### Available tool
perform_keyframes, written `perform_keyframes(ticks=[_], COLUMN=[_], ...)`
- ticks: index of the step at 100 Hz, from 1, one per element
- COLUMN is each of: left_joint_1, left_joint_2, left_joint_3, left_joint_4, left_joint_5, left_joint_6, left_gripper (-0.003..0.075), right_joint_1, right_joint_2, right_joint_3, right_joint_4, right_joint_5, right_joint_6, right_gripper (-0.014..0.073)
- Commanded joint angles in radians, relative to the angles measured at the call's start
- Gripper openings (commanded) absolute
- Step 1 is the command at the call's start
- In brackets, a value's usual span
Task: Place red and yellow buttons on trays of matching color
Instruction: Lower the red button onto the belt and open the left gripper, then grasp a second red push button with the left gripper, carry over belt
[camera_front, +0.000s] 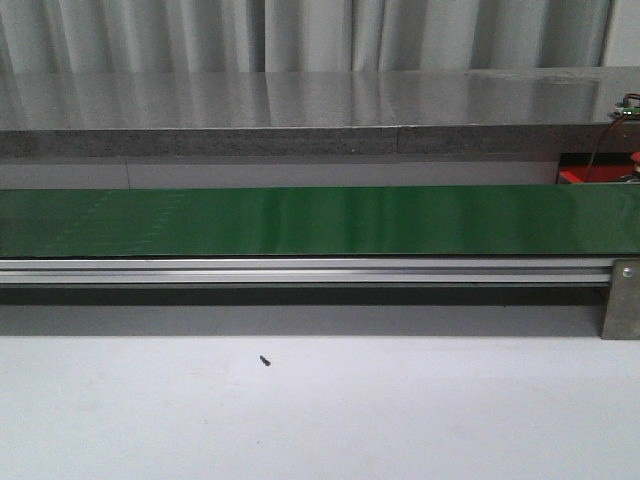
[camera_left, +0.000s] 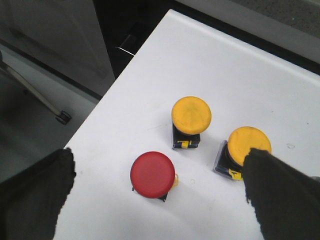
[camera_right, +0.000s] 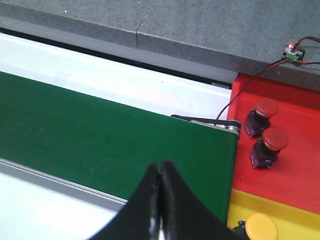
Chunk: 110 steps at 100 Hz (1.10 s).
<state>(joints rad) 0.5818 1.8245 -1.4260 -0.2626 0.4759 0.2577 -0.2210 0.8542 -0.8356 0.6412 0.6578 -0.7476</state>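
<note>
In the left wrist view a red button (camera_left: 152, 174) stands on the white table between the wide-apart fingers of my open left gripper (camera_left: 160, 187). Two yellow buttons (camera_left: 190, 118) (camera_left: 246, 148) stand just beyond it, the second partly behind one finger. In the right wrist view my right gripper (camera_right: 161, 167) is shut and empty over the green conveyor belt (camera_right: 100, 135). Past the belt's end lie the red tray (camera_right: 295, 165), holding two red buttons (camera_right: 263, 114) (camera_right: 271, 145), and the yellow tray (camera_right: 295, 215), holding one yellow button (camera_right: 260, 227). Neither gripper shows in the front view.
The green belt (camera_front: 320, 220) runs across the front view on an aluminium rail (camera_front: 300, 270), with a grey counter (camera_front: 300, 110) behind. A small dark screw (camera_front: 265, 360) lies on the white table. The table's edge (camera_left: 107, 95) drops off beside the buttons. A wired circuit board (camera_right: 294, 50) sits on the counter.
</note>
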Motion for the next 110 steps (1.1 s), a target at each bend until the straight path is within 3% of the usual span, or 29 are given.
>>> perform_keyframes(ticks=[1,38,110], left_joint_1=[0.002,0.002,0.0], left_joint_2=[-0.007,0.166,0.297], left_joint_3=[-0.074,-0.244,-0.246], left_joint_4=[-0.005,0.0,0.001], left_joint_5=[-0.055,0.05,0.06], left_joint_6=[-0.007,-0.007,-0.007], left_gripper=[0.0661,0.0658,0.0619], right_joint_1=[0.002,0.002,0.002], right_joint_2=[-0.002,-0.002,-0.002], right_joint_3=[-0.029,-0.029,-0.029], right_joint_4=[0.037,0.037,0.037], right_joint_5=[-0.044,-0.044,-0.043], right_joint_6=[-0.01,-0.01,-0.01], right_gripper=[-0.0068,-0.0068,-0.0068])
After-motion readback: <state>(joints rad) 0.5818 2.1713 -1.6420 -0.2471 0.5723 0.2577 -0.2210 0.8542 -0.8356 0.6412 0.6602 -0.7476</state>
